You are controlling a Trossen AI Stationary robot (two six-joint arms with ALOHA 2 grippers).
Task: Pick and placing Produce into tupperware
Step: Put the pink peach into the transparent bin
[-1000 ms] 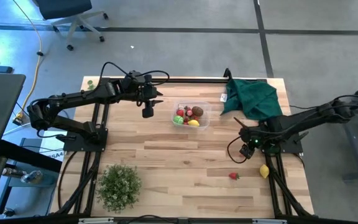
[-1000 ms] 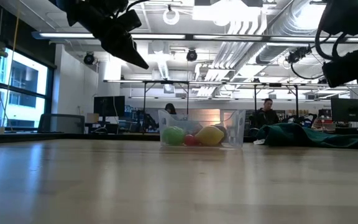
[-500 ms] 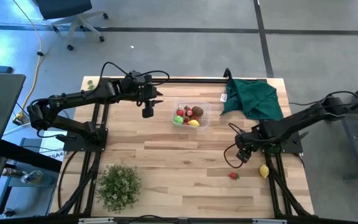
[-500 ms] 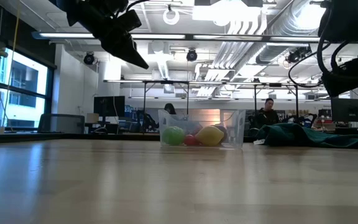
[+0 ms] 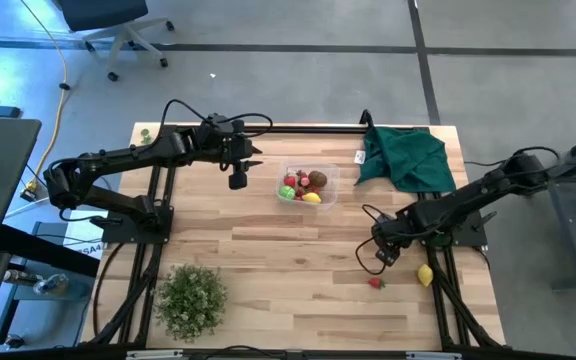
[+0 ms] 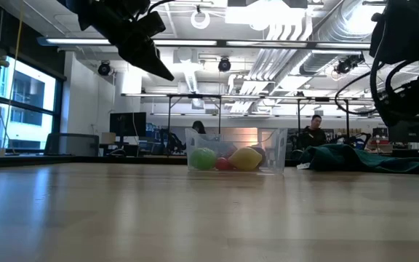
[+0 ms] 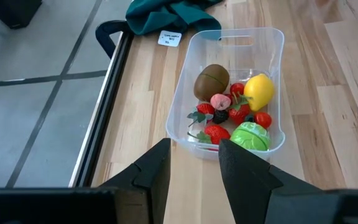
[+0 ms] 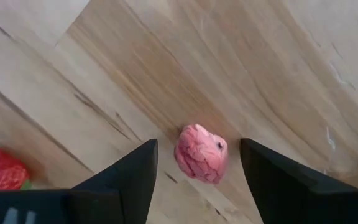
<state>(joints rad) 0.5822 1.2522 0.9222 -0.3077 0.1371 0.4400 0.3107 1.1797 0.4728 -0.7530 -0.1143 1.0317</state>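
Note:
The tupperware (image 5: 333, 190) is a clear tub on the far middle of the table; it holds a kiwi (image 7: 211, 81), a lemon (image 7: 258, 91), a green ball (image 7: 250, 135) and small red fruits. My left gripper (image 5: 238, 180) hangs open above the table, left of the tub (image 7: 272, 43). My right gripper (image 5: 382, 256) is open low over the near right part of the table. Its fingers stand on either side of a small pink berry (image 8: 201, 154) that lies on the wood, untouched. A strawberry (image 5: 375, 283) and a second lemon (image 5: 425, 275) lie close by.
A dark green cloth (image 5: 408, 155) lies at the far right corner, with a white tag (image 7: 170, 38) beside it. A bushy green plant (image 5: 190, 298) stands at the near left. A black rail (image 5: 298, 127) runs along the far edge. Bare wood lies between tub and plant.
My right gripper has moved toward the table's near edge and a little to the left, ending close to the strawberry. The left arm and the tub have kept still.

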